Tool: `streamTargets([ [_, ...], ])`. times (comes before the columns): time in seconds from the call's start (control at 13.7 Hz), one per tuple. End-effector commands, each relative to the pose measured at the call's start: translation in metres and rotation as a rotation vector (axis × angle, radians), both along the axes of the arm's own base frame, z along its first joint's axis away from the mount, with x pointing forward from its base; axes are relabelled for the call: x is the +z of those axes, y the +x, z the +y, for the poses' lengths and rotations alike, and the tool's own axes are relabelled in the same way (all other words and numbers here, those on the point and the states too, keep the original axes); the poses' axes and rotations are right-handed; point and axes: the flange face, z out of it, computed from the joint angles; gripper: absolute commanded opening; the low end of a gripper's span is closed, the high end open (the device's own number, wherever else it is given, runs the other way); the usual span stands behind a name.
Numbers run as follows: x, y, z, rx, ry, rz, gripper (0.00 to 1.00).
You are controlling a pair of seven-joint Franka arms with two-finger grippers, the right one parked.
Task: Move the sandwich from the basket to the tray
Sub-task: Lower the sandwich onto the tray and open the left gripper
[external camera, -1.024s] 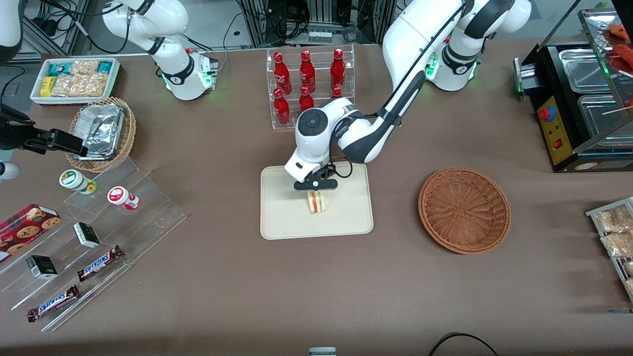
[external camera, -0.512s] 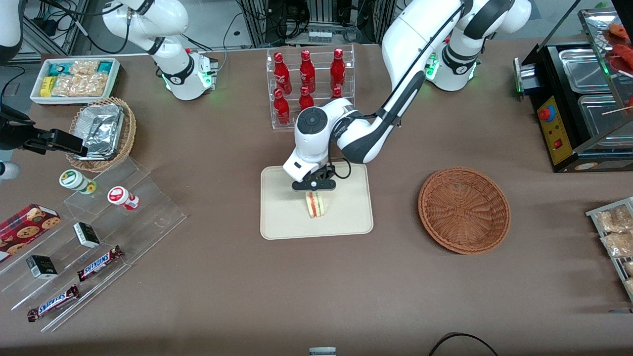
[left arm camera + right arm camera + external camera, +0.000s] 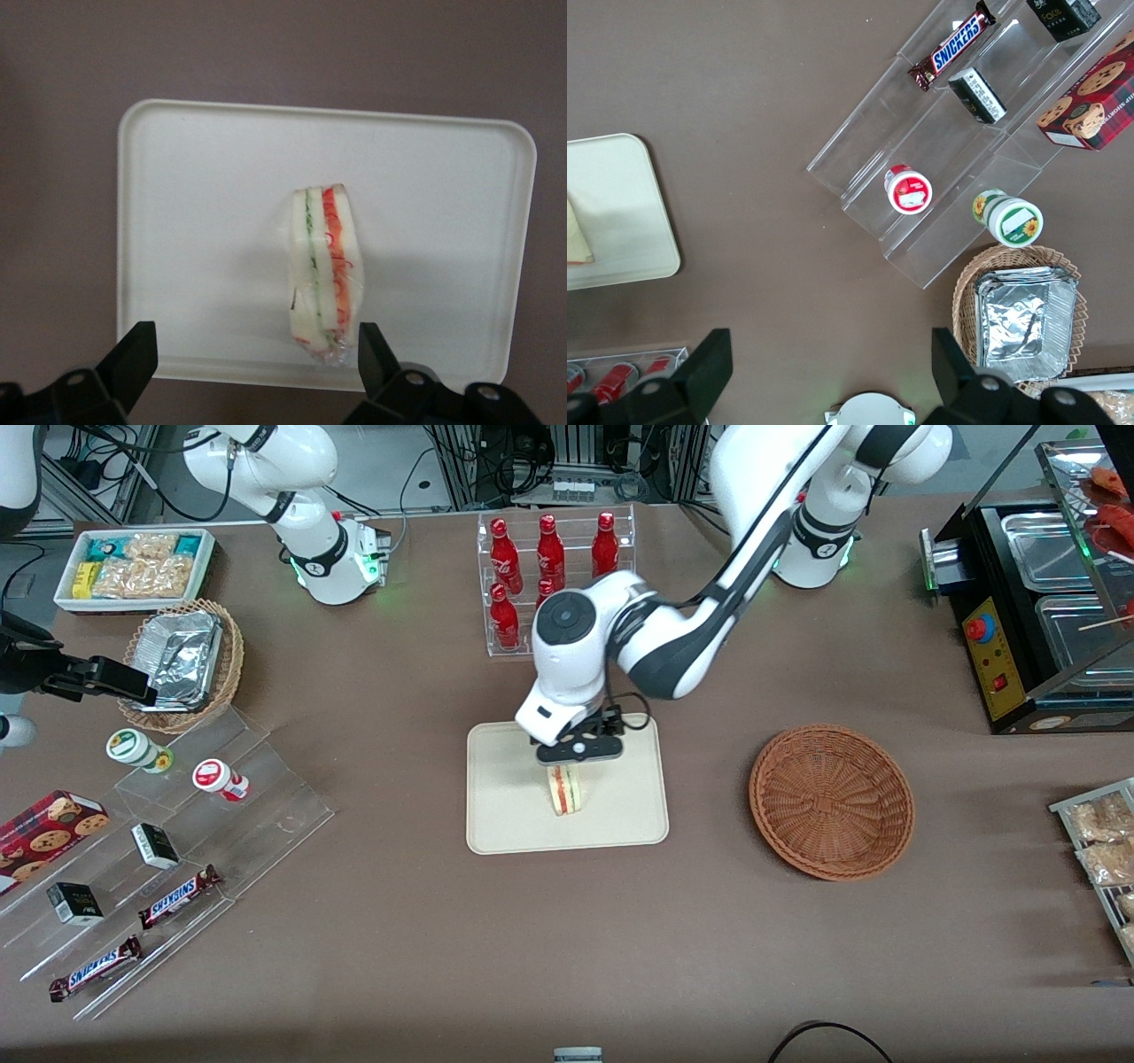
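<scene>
The sandwich (image 3: 564, 790), a wrapped wedge with red and green layers, lies on the cream tray (image 3: 509, 810) near its middle. My left gripper (image 3: 577, 751) hangs above the end of the sandwich farther from the front camera, without touching it. In the left wrist view the sandwich (image 3: 323, 270) rests on the tray (image 3: 195, 221), and the gripper (image 3: 252, 359) is open, its black fingers (image 3: 133, 359) wide apart with nothing held. The reddish-brown basket (image 3: 831, 802) sits empty toward the working arm's end of the table.
A clear rack of red bottles (image 3: 554, 571) stands farther from the front camera than the tray. Acrylic steps with candy bars and cups (image 3: 177, 824), a tan basket of foil containers (image 3: 182, 662) and a white snack bin (image 3: 135, 567) lie toward the parked arm's end. A black food warmer (image 3: 1036, 602) stands toward the working arm's end.
The left arm has risen, lifting the gripper off the sandwich. The sandwich has stayed where it lay on the tray.
</scene>
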Motion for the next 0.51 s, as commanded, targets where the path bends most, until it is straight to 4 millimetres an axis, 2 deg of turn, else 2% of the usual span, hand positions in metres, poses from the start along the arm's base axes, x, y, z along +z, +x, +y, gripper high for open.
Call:
streamTargets([
  [0.0, 0.066, 0.01, 0.05, 0.085, 0.013, 0.008, 1.0],
  [0.07, 0.087, 0.018, 0.075, 0.118, 0.029, 0.012, 1.0],
  [0.22, 0.128, 0.022, 0.115, 0.118, 0.063, 0.024, 1.0],
  [0.44, 0.181, 0.035, 0.196, 0.067, 0.053, 0.072, 1.0],
])
